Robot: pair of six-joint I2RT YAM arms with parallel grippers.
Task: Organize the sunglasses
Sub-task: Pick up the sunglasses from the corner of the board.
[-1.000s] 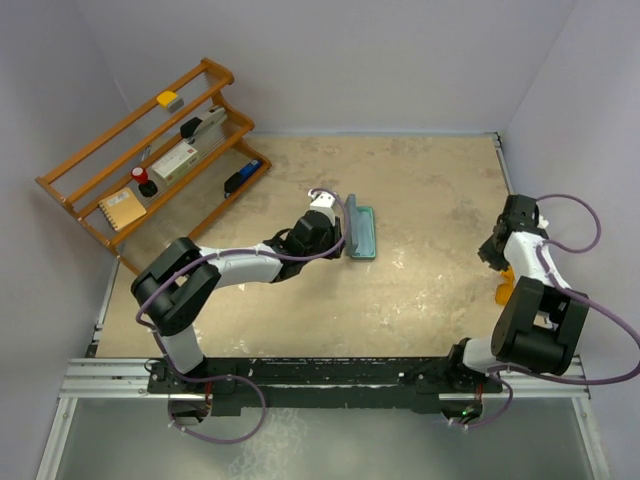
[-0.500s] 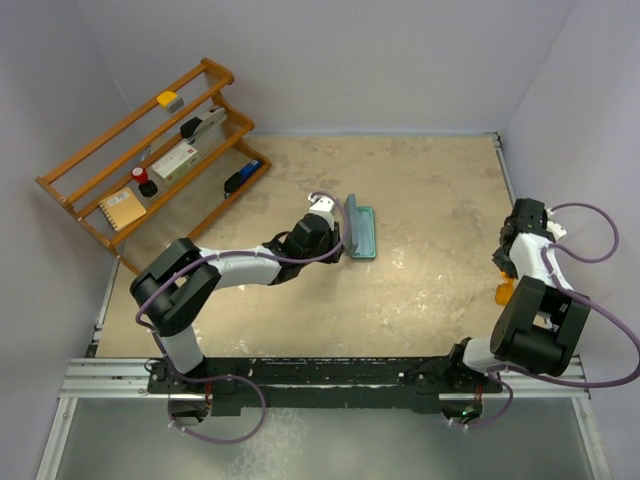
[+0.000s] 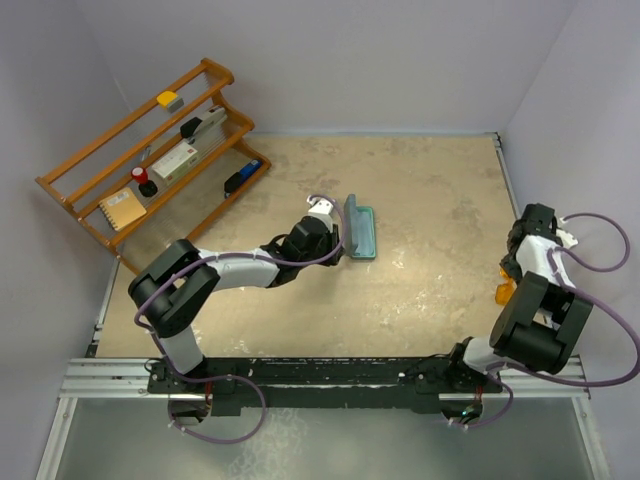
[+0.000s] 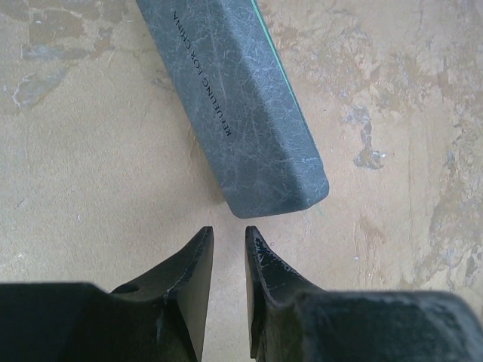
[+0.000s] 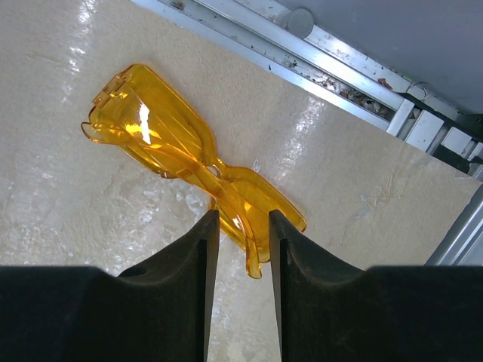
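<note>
Top external. The right claw (image 3: 515,268) has shifted a little at the right edge over the last second. It now hangs right over the orange sunglasses (image 3: 505,293), which lie at the near right of the bench (image 3: 430,190). The left claw (image 3: 338,234) has hardly moved and sits just left of the glasses case (image 3: 362,232) at mid-bench. The case seems to be open, with its lid raised on the left side. A wooden rack (image 3: 150,150) of small items stands at far left, untouched.

Left wrist. The left claw (image 4: 229,235) has its fingers nearly together, with only a narrow slit between them, and holds nothing. The near end of the case (image 4: 241,113) lies just beyond the tips, not touching them.

Right wrist. The right claw (image 5: 241,219) has its fingers a little apart and clamped on nothing. The sunglasses (image 5: 151,136) lie flat on the bench, one lens showing in the gap. I cannot tell whether the tips touch the frame.

Judgement: the approach to the sunglasses looks done and the grasp is next. The sunglasses are well apart from the case, so the carry is still to come. The glossy lens may slip in the claw.
</note>
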